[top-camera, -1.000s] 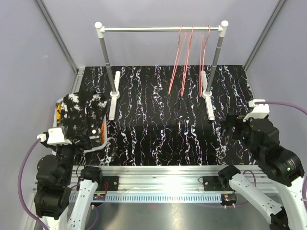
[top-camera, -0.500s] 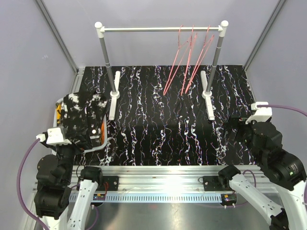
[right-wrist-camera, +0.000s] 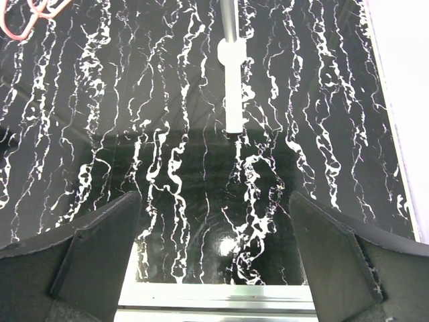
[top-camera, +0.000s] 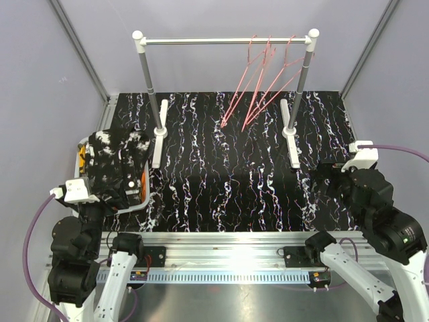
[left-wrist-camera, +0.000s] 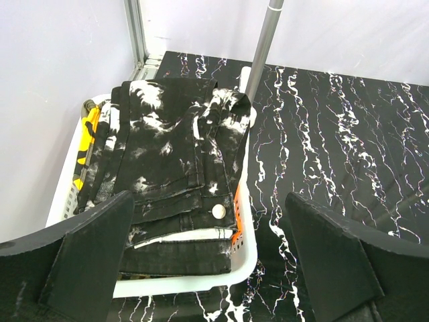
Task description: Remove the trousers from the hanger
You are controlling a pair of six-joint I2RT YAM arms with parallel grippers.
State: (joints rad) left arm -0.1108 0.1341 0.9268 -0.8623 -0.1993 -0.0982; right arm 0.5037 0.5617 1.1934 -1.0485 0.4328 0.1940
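1. While both of my arms are poised near the front edge of the black marbled table mat (top-camera: 228, 181), my left gripper (left-wrist-camera: 209, 201) is hovering above the near end of the white basket (left-wrist-camera: 249, 251). Its jaws are standing spread wide and pinching nothing.
2. I am holding my right gripper (right-wrist-camera: 214, 198) over bare mat on the right side, near the foot of the rack's right post (right-wrist-camera: 231, 87). Its jaws are likewise gaping apart and gripping nothing.
3. The trousers (top-camera: 114, 161) are lying folded and stacked in the basket at the left edge of the table.
   - The black pair with white speckles (left-wrist-camera: 174, 147) is lying on top.
   - A bright orange garment (left-wrist-camera: 235, 215) is peeking out beneath it at the basket's right wall.
   - A yellow-orange patch (left-wrist-camera: 87, 137) is showing along the left wall.
4. Pink wire hangers (top-camera: 261, 80) are hanging bare from the right part of the rack's rail (top-camera: 201, 41), slanting down toward the left, well apart from the basket.
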